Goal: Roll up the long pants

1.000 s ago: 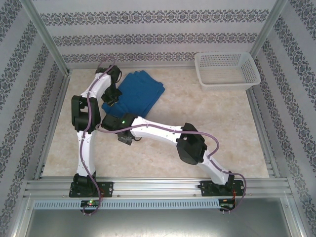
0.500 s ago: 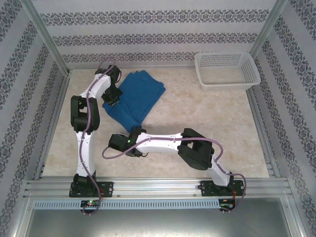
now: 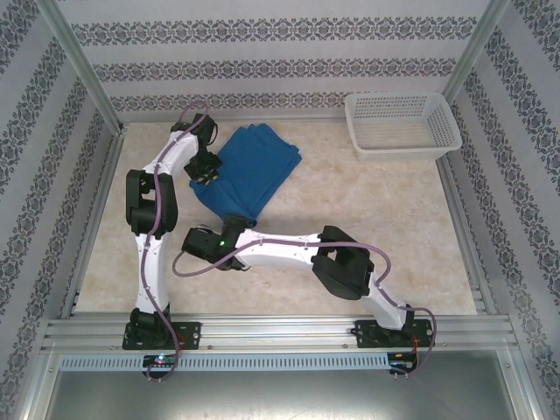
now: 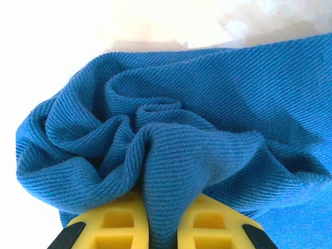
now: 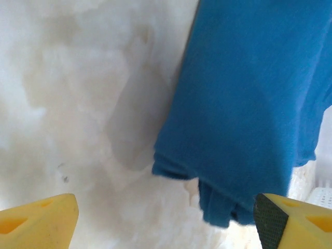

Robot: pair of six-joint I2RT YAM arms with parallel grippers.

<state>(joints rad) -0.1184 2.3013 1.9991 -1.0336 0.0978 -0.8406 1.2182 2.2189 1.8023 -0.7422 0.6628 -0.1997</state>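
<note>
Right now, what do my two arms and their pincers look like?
Both the left arm and right arm have white links, black joints and a purple cable alongside. A green light glows on the right one. The left pincer and right pincer have yellow fingers with recessed pockets and black patches.

beige marbled table [image 3: 367,210] bears folded long pants [image 3: 255,166] and white basket [image 3: 402,147].

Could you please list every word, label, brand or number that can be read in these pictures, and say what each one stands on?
None: there is no readable text in any view.
The long pants: plain blue cloth, no print or tag showing.
The white basket: no label.
The wallpaper: ornament bands, not letters.
The right arm: a small green light, no legible mark.
</note>
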